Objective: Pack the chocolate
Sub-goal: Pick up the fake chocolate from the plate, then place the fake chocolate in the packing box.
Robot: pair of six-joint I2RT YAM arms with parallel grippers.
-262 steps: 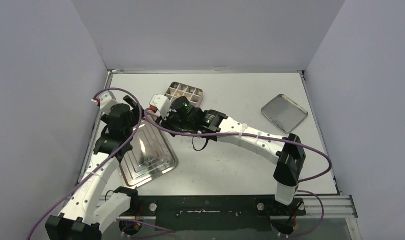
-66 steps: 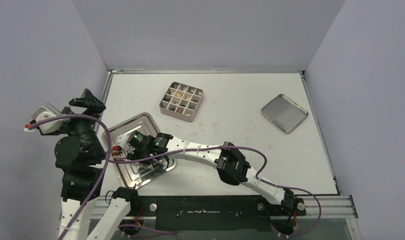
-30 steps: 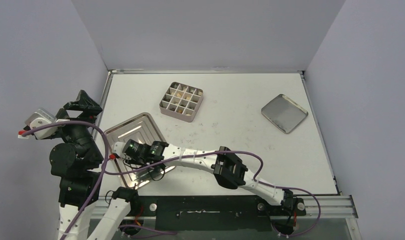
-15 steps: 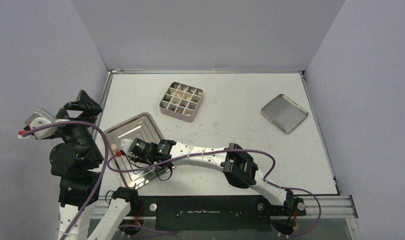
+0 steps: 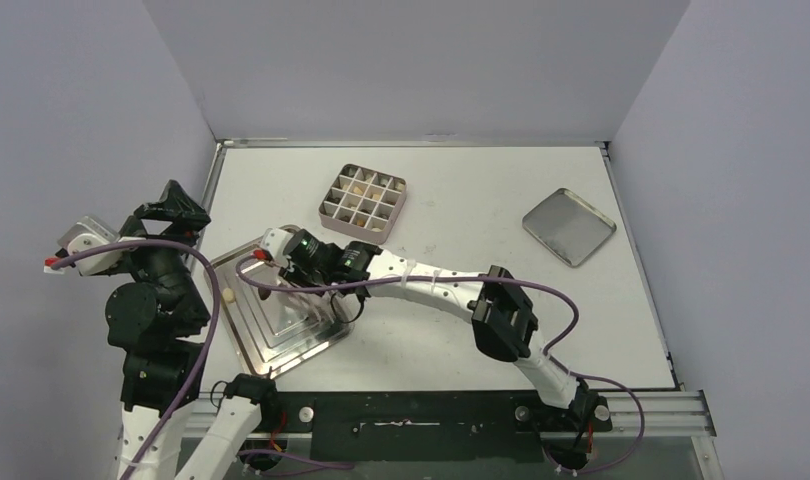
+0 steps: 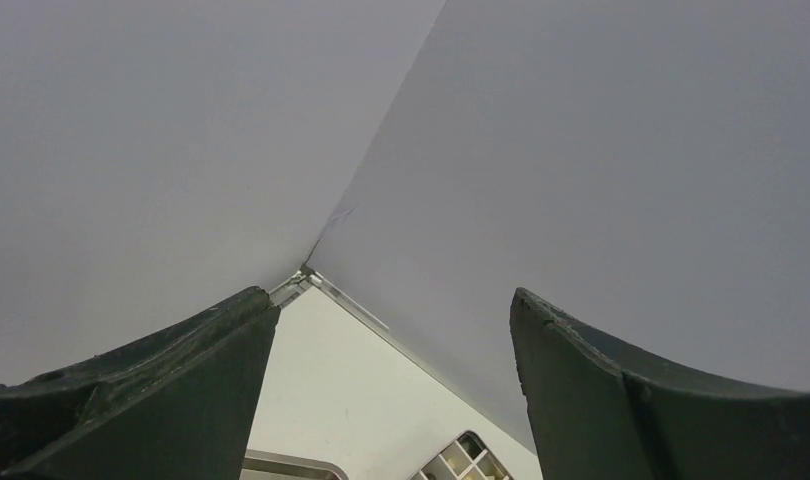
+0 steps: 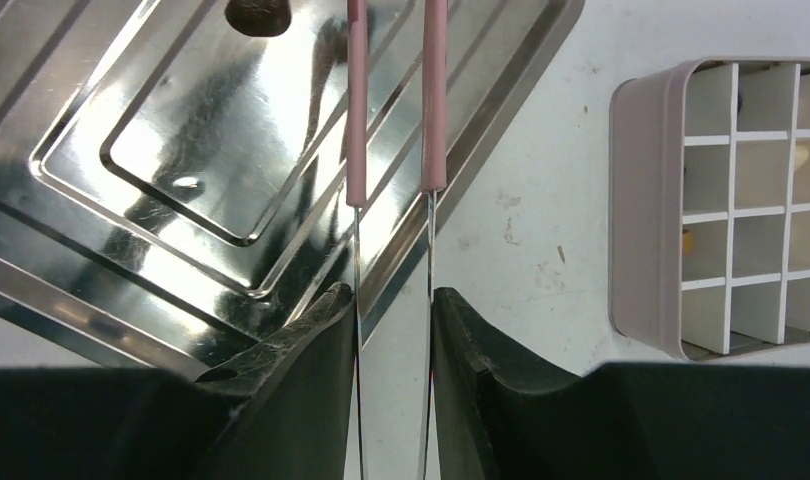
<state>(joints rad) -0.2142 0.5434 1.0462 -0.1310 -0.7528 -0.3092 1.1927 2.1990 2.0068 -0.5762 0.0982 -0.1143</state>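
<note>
My right gripper (image 7: pixel 393 295) is shut on thin metal tweezers with pink sleeves (image 7: pixel 356 150), whose tips run out of the top of the wrist view. It hovers over the far right edge of the silver stepped tray (image 7: pixel 101 90), also in the top view (image 5: pixel 306 255). A dark brown chocolate (image 7: pixel 259 14) lies on the tray left of the tweezers. A cream chocolate (image 5: pixel 226 296) lies on the tray's left side (image 5: pixel 281 335). The gridded tin (image 5: pixel 331 210) holds a few pieces. My left gripper (image 6: pixel 393 300) is open, empty and raised at the left (image 5: pixel 171 205).
The tin's wall (image 7: pixel 641 210) stands just right of my right gripper, on the white table. The tin's square lid (image 5: pixel 569 226) lies upside down at the far right. My left wrist view faces the back wall corner, with the tin (image 6: pixel 461 458) at its bottom edge.
My right arm has swung from the tray's near side to its far right edge, toward the tin, still holding the tweezers. The left arm has stayed raised and open.
</note>
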